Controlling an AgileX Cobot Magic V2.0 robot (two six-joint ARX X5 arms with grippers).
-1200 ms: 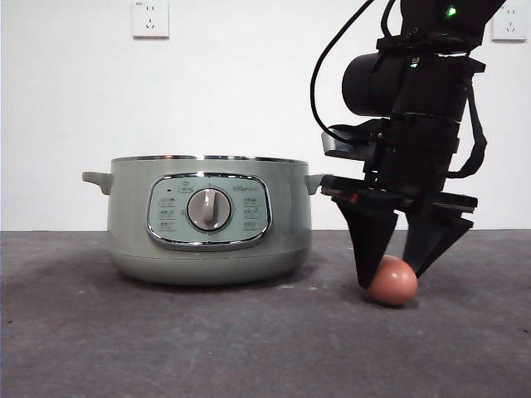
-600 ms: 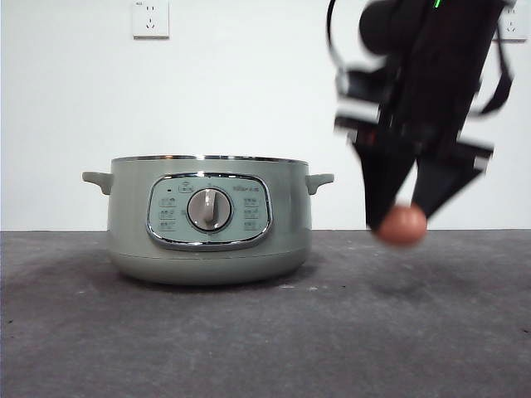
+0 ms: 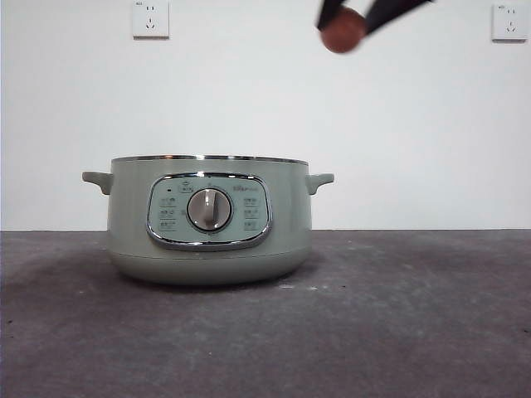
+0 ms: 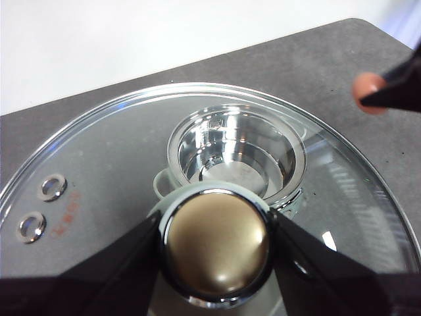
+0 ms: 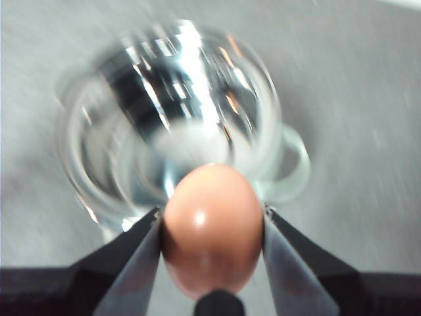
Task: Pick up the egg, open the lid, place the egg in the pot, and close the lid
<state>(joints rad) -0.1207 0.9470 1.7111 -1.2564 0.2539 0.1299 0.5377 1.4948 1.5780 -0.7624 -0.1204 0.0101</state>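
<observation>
One pot stands open on the dark table, its printed panel writing too small to read. High above its right side, the right gripper has its jaws clamped on the single egg. The left gripper grips the knob of the one lid, held up clear of the pot; red lettering on the glass is unreadable.

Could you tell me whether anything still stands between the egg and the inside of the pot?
Nothing visible does. The right gripper holds the egg high above the pot. The left gripper holds the lid by its knob, lifted off, so the pot's mouth shows open.
</observation>
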